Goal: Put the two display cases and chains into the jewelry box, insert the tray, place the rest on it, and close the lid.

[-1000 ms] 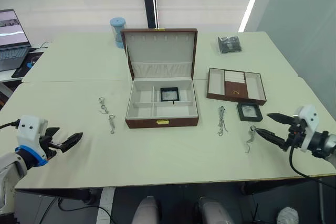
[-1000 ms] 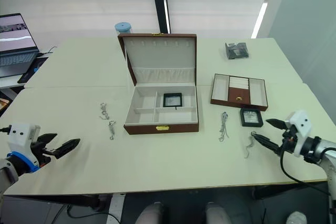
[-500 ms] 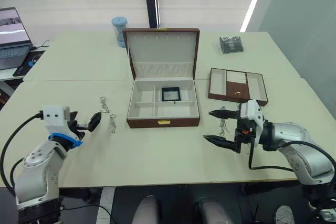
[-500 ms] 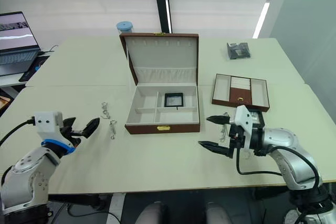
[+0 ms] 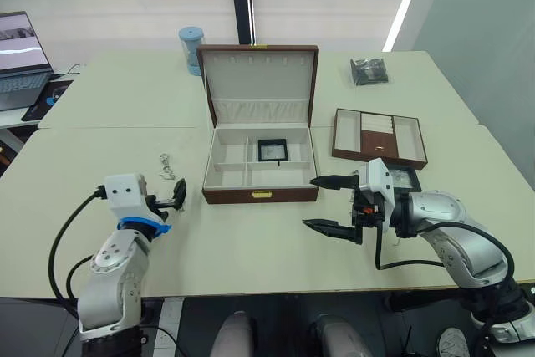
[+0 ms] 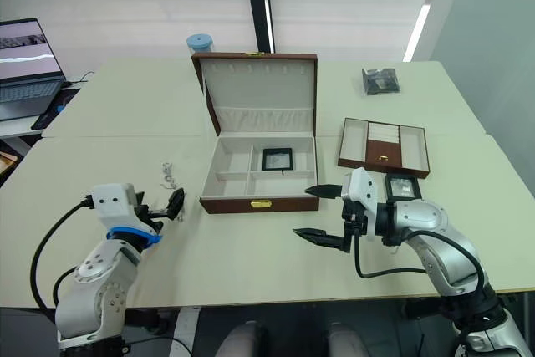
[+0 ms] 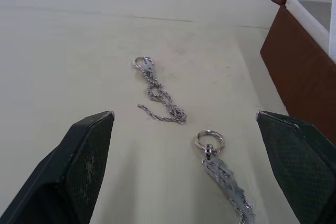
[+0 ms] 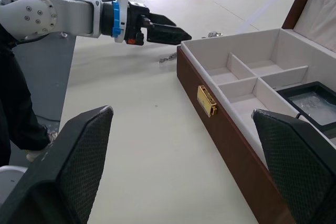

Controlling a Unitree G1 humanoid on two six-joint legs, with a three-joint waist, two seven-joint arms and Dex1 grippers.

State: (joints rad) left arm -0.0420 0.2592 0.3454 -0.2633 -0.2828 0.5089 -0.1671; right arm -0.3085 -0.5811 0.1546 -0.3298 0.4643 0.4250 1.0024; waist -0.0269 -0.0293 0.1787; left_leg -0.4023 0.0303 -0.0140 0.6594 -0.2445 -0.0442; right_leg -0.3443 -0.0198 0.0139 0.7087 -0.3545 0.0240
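Jewelry box (image 5: 260,194): stood open in the middle of the desk (image 5: 100,98), lid (image 5: 260,77) upright at the back, cream hooks and gathered pocket facing forward
Display case in box: one black frame (image 5: 271,150) lay in the rear right compartment
Second display case (image 6: 399,186): lay on the desk just in front of the tray, partly hidden behind the right arm
Tray (image 5: 379,136): sat on the desk to the right of the box, apart from it
Chains: the wrist view showed two, one (image 7: 159,97) lying loose farther off and one (image 7: 223,174) nearer, its lower end cut off by the frame edge (in the head views only the farther one (image 5: 166,165) was easy to make out)
Left end effector (image 5: 176,196): low over the desk just left of the box's front corner, fingers spread wide in its own wrist view, gripping nothing
Right end effector (image 5: 326,203): in front of the box's right corner, fingers spread well apart, empty
Longer chain: hidden behind the right arm, could not be made out
Dark packet (image 5: 366,70): at the far right of the desk, contents hard to tell
Blue-capped jar (image 5: 190,44): behind the lid's left edge
Laptop (image 5: 18,61): cut off at the far left
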